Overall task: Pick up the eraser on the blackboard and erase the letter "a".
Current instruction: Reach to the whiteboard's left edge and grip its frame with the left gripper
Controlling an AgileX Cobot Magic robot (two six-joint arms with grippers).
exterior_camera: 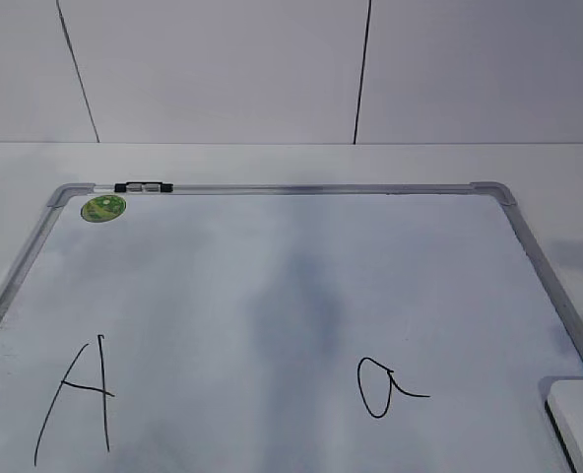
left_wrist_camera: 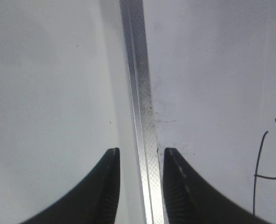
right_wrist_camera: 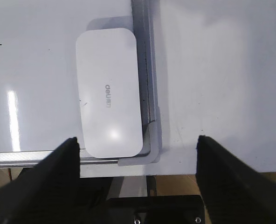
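The blackboard (exterior_camera: pixel 272 286) is a white board with a silver frame lying flat on the table. The letter "a" (exterior_camera: pixel 385 387) is written at its lower right. The eraser (exterior_camera: pixel 582 424), white with a grey logo, lies at the board's near right corner; in the right wrist view it (right_wrist_camera: pixel 109 109) sits against the frame. My right gripper (right_wrist_camera: pixel 137 144) is open wide above the eraser's near end and holds nothing. My left gripper (left_wrist_camera: pixel 140 156) is open and empty, its fingers either side of the board's left frame rail (left_wrist_camera: pixel 140 93).
A capital "A" (exterior_camera: pixel 75 399) is drawn at the board's lower left and shows partly in the left wrist view (left_wrist_camera: pixel 268 172). A green round sticker (exterior_camera: pixel 103 207) and a black clip (exterior_camera: pixel 143 186) are at the far left corner. The table edge (right_wrist_camera: pixel 128 170) is near.
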